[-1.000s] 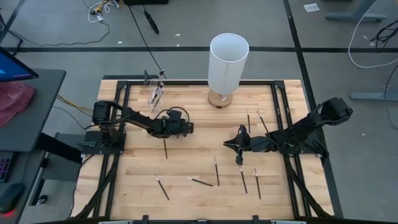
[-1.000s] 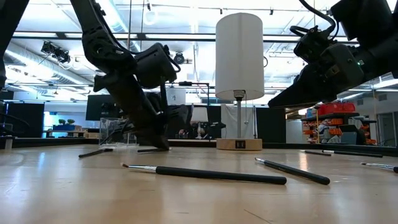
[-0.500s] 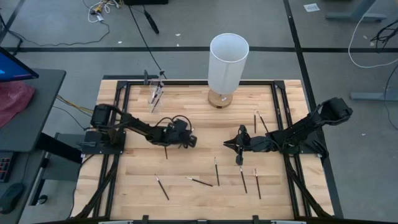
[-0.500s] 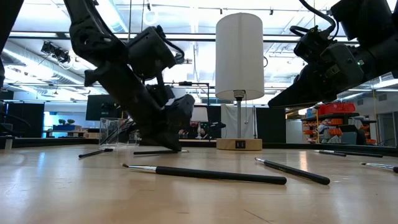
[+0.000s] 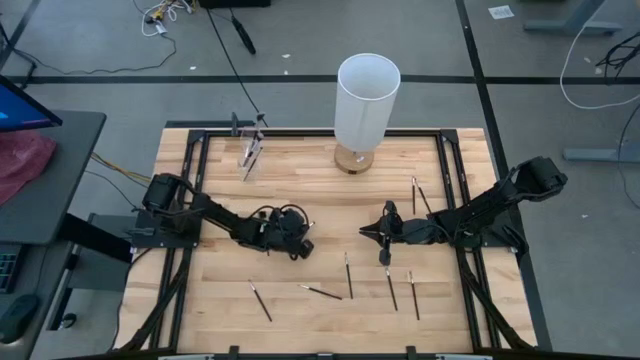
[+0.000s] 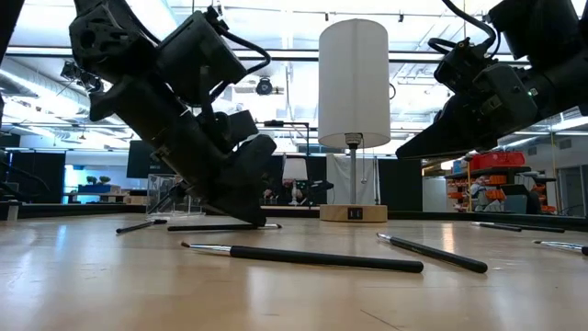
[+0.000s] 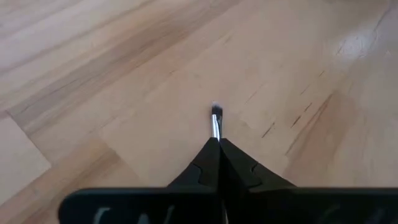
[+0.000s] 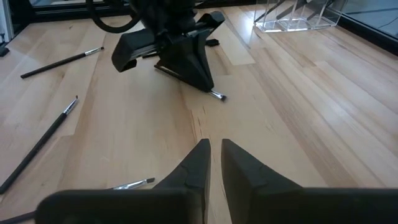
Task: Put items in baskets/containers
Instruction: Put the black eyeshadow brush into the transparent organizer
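Since my left tool (image 7: 217,146) is pinched shut on a brush (image 7: 216,121) lying flat on the worktop (image 5: 330,200), well apart from the clear cup (image 5: 249,150), lifting by so little handle could let it slip.

Brush (image 7: 216,122) handle hidden between left pincer (image 7: 218,149) fingers; only tuft end shows.

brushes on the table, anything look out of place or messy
Several brushes lie scattered at odd angles across the wooden table, far from the clear container at its back left. The left gripper has its jaws shut on one brush. Nothing looks damaged.
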Controlling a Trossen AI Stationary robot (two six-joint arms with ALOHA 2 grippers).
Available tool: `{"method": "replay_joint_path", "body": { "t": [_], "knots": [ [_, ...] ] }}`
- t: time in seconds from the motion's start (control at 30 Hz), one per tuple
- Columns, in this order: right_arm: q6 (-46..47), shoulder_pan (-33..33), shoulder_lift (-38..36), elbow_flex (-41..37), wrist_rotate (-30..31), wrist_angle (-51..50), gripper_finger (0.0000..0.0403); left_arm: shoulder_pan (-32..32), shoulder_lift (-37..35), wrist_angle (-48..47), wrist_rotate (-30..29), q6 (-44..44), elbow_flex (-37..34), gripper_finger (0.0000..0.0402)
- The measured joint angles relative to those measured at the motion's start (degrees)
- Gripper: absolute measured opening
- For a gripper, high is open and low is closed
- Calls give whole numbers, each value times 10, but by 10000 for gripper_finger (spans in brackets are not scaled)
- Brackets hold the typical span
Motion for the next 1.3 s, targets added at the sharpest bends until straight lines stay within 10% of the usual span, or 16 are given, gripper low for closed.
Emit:
{"method": "replay_joint_path", "body": {
  "t": [0.47, 0.83, 1.3],
  "knots": [
    [1, 0, 0, 0, 0, 0, 43, -9, 9, -12, -9, -26, 1, 139],
    [1, 0, 0, 0, 0, 0, 43, -66, 82, 29, -102, 41, 3, 98],
    [11, 0, 0, 0, 0, 10, 43, -24, 82, 81, -12, 49, 2, 70]
  ]
}}
